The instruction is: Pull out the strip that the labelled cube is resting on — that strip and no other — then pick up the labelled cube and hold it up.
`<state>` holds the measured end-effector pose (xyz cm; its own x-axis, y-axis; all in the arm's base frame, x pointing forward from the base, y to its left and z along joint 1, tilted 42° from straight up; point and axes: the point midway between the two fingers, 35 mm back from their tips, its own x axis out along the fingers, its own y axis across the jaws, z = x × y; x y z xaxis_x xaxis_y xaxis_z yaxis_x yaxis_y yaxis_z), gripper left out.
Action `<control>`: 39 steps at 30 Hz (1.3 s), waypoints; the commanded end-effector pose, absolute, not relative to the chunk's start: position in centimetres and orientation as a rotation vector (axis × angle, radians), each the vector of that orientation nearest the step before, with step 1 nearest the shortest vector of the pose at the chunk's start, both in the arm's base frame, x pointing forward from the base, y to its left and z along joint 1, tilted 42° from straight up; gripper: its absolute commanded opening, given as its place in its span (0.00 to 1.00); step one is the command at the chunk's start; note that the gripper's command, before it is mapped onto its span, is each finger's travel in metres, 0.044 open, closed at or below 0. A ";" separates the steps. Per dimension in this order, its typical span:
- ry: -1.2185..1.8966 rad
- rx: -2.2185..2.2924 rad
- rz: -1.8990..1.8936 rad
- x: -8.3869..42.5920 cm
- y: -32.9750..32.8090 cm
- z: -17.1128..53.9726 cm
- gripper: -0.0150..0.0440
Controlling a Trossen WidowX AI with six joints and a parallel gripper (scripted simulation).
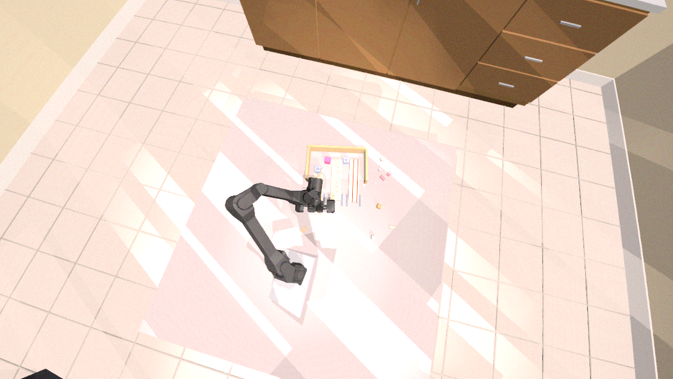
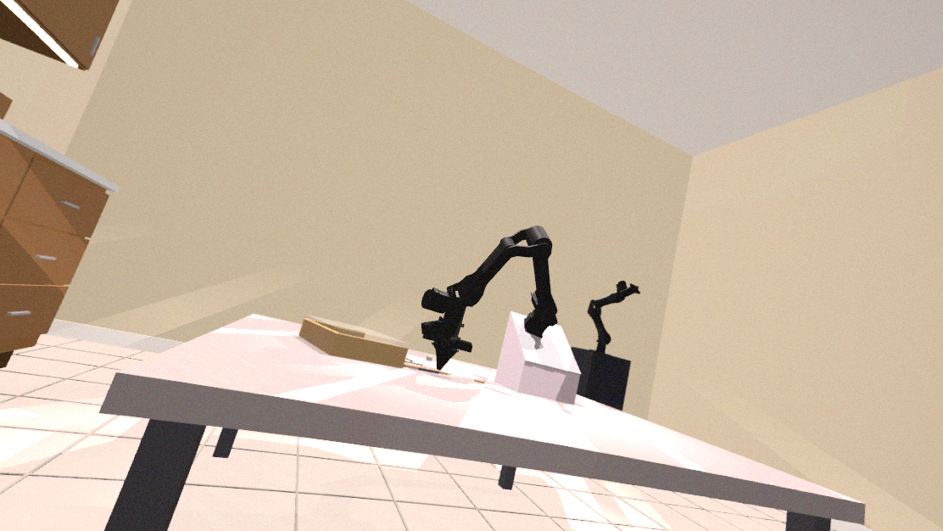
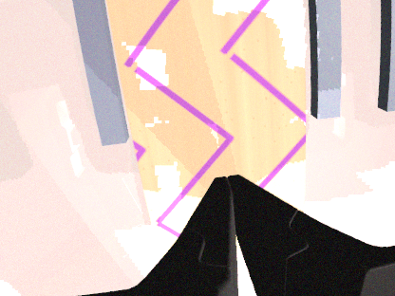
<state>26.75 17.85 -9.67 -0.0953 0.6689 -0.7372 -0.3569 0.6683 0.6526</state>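
Note:
My gripper is shut and empty, its tips pointing down at the outer part of the left strip, which has purple zigzag lines. The tips look to be on its surface, not around it. In the top view the arm hides much of this strip. A pale cube with a blue ring mark sits at its inner part, inside the yellow-walled tray. A second ring-marked cube is farther right, and a magenta cube lies between them. The middle strip is cream; the right strip has red stripes.
Upright guide rails flank the left strip. Several small loose pieces, including an orange block and a red one, lie right of the tray. The arm's white base block stands on the table, with another arm behind.

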 end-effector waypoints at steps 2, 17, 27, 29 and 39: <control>1.449 0.281 0.882 25.3 17.6 -10.1 0.25; 1.450 0.281 0.881 23.1 16.9 -10.5 0.25; 1.451 0.282 0.881 21.8 16.4 -10.7 0.25; 1.452 0.282 0.881 21.5 16.3 -10.8 0.25; 1.453 0.282 0.880 20.1 15.8 -11.0 0.25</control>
